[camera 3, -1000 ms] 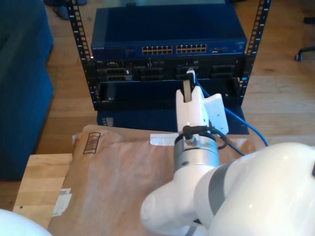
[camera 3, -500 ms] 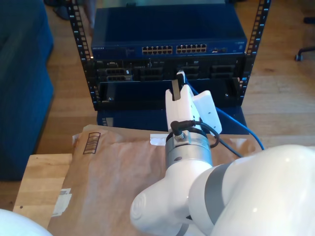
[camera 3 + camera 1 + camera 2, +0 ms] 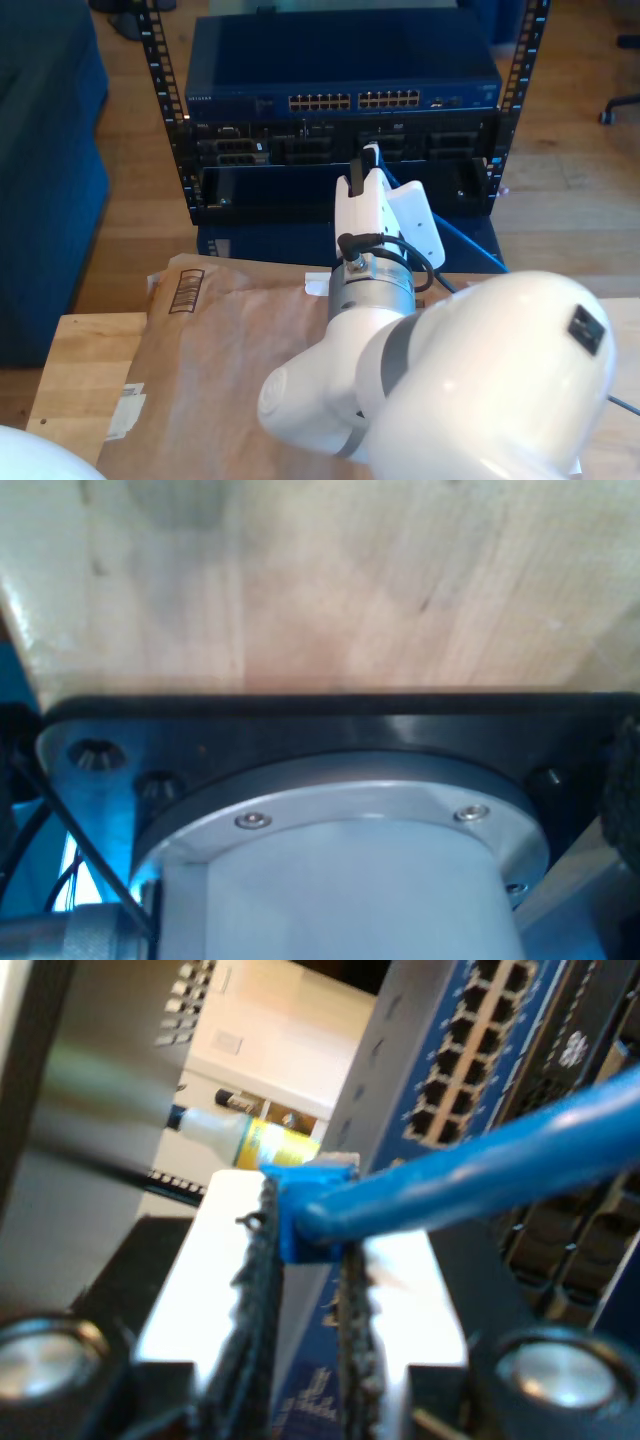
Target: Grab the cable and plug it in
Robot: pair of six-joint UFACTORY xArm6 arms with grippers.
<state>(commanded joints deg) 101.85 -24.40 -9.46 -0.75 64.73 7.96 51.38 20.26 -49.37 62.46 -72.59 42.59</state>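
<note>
The cable (image 3: 462, 241) is thin and bright blue; it trails from my second gripper (image 3: 366, 166) toward the exterior view's right. In the second wrist view my second gripper (image 3: 305, 1260) is shut on the cable's blue-booted plug (image 3: 312, 1188), and the cable (image 3: 490, 1165) runs off past the fingers (image 3: 258, 1290). The plug is held in front of the blue network switch (image 3: 340, 70), close to its rows of ports (image 3: 470, 1055), apart from them. The first wrist view looks at a pale wooden surface (image 3: 320, 580) and a black plate with a metal flange (image 3: 340, 820).
The switch sits in a black rack with perforated rails (image 3: 160, 70) above darker units (image 3: 300, 145). Brown paper (image 3: 220, 360) covers the wooden table (image 3: 80, 370). A blue sofa (image 3: 45, 170) stands at the exterior view's left. A yellow-labelled bottle (image 3: 250, 1138) lies beyond the rack.
The second arm has swung toward the exterior view's left, carrying the gripper and the blue cable along the rack front. Its wrist housing now shows larger at the exterior view's lower right.
</note>
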